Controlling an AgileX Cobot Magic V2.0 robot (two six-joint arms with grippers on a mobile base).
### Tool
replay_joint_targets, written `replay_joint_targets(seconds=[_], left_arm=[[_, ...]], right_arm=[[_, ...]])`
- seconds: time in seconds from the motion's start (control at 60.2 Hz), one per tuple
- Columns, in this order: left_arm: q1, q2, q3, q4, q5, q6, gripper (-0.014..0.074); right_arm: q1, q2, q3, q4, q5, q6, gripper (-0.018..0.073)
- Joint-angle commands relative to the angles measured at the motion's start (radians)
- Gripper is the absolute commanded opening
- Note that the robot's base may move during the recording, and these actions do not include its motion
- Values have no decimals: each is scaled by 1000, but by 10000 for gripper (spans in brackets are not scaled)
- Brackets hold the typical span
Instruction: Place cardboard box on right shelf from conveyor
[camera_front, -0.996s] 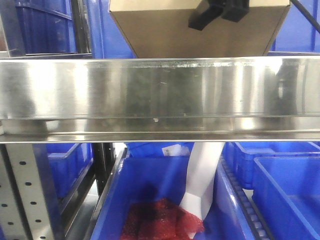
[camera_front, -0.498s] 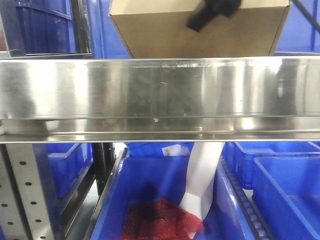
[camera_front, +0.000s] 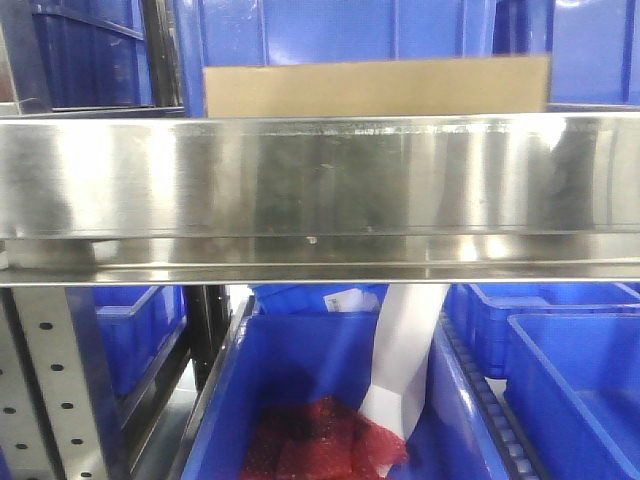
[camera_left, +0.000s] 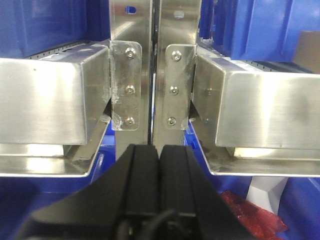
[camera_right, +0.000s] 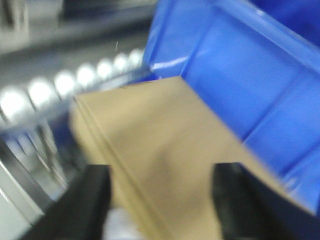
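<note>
Box of tan cardboard sat on the right shelf; above it we spread our right gripper wide; our left gripper was pinched closed.

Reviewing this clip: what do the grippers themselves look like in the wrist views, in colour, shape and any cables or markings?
The left gripper has matte black fingers, flat-sided and ridged lengthwise, widening into a black housing near the camera, where a thin dark cable loops. No markings show. The right gripper is heavily blurred: two dark, blocky black fingers at the bottom of the view, with no finer detail legible.
</note>
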Motion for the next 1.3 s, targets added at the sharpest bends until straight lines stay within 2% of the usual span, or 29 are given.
replay_joint_targets(seconds=[0.0, 0.066, 0.166, 0.365, 1.112, 1.179, 1.278], left_arm=[[-4, -15, 9, -6, -84, 0, -116], [-4, -15, 9, -6, -84, 0, -116], [-4, -15, 9, -6, -84, 0, -116], [-4, -15, 9, -6, -84, 0, -116], [-4, -15, 9, -6, -84, 0, -116], [-4, -15, 9, -6, -84, 0, -116], [-4, -15, 9, -6, -84, 0, -116]], right_arm=[[-5, -96, 43, -23, -158, 173, 302], [-5, -155, 114, -33, -222, 245, 182], [-5, -242, 205, -36, -299, 285, 21], [-5, -353, 316, -36, -369, 288, 25], [-5, -373, 356, -43, -365, 264, 25], [-17, -408, 397, -35, -369, 239, 25], [-75, -498, 493, 0, -372, 231, 25]])
